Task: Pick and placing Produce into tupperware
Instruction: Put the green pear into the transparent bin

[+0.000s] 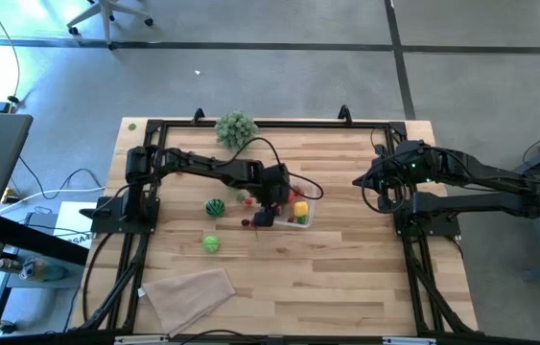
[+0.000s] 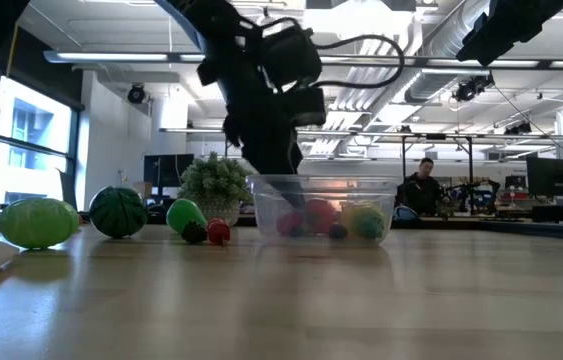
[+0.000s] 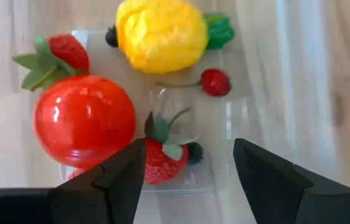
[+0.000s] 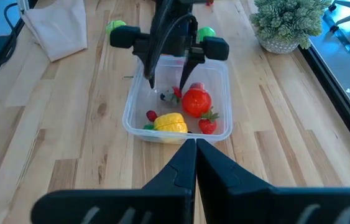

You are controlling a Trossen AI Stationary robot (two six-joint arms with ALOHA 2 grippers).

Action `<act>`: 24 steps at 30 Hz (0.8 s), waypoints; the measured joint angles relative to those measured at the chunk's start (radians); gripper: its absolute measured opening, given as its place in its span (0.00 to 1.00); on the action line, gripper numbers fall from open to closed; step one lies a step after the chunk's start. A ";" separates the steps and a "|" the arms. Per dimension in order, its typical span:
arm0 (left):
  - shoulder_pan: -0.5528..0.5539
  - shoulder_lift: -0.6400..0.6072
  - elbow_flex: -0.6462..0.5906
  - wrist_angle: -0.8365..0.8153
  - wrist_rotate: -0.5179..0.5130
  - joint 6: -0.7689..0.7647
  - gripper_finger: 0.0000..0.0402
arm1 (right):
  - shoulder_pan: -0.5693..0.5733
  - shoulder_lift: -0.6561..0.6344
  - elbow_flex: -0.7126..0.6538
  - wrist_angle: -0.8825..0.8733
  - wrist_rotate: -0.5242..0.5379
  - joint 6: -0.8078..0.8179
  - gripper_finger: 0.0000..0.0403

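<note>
Left tool (image 4: 170, 78) was down inside the tupperware (image 4: 138, 98) near the middle of the table (image 1: 346, 278), fingers (image 3: 119, 177) spread apart and nothing between them. In the left wrist view a strawberry (image 3: 162, 158) lay just beyond the finger gap on the container floor, with a dark berry (image 3: 193, 152) touching it. Beside it sat the big red tomato (image 3: 82, 118), a second strawberry (image 3: 63, 55) against its far side. A yellow lemon-like piece (image 3: 159, 34) with a green bit (image 3: 218, 31) lay further on, a cherry (image 3: 215, 82) on a stem near it.

Produce outside the tupperware, seen from the low camera: a pale green ball (image 2: 38, 222), a striped dark green melon (image 2: 118, 212), a green pear-shaped piece (image 2: 185, 214), a small dark piece (image 2: 194, 233) and a small red one (image 2: 219, 232), all on the table to the side of the container.

Right tool (image 4: 194, 163) was held up off the table at the right side, fingers pressed together, empty. Bushy grey-green plant (image 1: 236, 127) stood at the far edge. Beige cloth (image 1: 191, 292) lay at the near edge.
</note>
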 joint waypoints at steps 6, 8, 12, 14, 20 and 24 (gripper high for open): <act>-0.007 -0.001 0.134 -0.202 -0.002 -0.004 0.55 | 0.000 0.000 0.000 0.000 0.000 0.000 0.00; -0.007 -0.001 0.189 -0.283 -0.002 -0.015 0.55 | 0.000 0.000 0.000 0.000 0.000 0.000 0.00; -0.005 -0.001 0.271 -0.437 -0.020 -0.047 0.53 | 0.000 0.000 0.000 0.000 0.000 0.000 0.00; -0.005 -0.001 0.305 -0.527 -0.053 -0.067 0.53 | 0.000 0.000 0.000 0.000 0.000 0.000 0.00; -0.003 -0.002 0.333 -0.722 -0.182 -0.119 0.49 | 0.000 0.000 0.000 0.000 0.000 0.000 0.00; 0.021 -0.002 0.302 -0.764 -0.190 -0.137 0.46 | 0.000 0.000 0.000 0.000 0.000 0.000 0.00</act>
